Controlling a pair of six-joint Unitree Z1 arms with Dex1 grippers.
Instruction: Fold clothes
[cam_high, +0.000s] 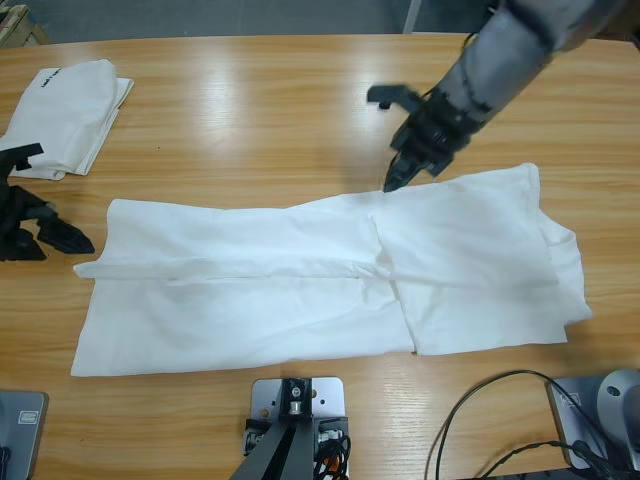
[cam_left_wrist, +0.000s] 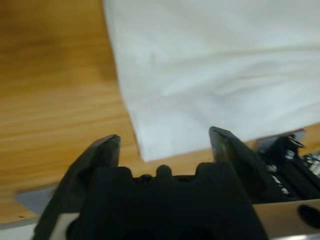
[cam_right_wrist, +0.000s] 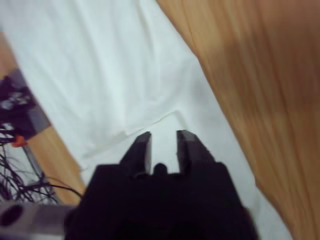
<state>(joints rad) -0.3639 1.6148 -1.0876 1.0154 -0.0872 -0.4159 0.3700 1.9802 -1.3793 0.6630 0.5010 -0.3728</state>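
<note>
A white T-shirt (cam_high: 300, 285) lies long and flat across the middle of the table, folded lengthwise, with its right part lapped over the left. My right gripper (cam_high: 392, 180) hangs at the shirt's far edge near the middle. In the right wrist view the right gripper (cam_right_wrist: 164, 137) has its jaws a narrow gap apart over the white cloth (cam_right_wrist: 100, 75), holding nothing. My left gripper (cam_high: 45, 235) rests low at the table's left edge, just left of the shirt. In the left wrist view the left gripper (cam_left_wrist: 165, 140) is open wide, facing the shirt's corner (cam_left_wrist: 215, 65).
A second white shirt (cam_high: 65, 115), folded into a small stack, sits at the far left corner of the wooden table (cam_high: 250, 110). Black cables (cam_high: 480, 430) loop at the front right edge.
</note>
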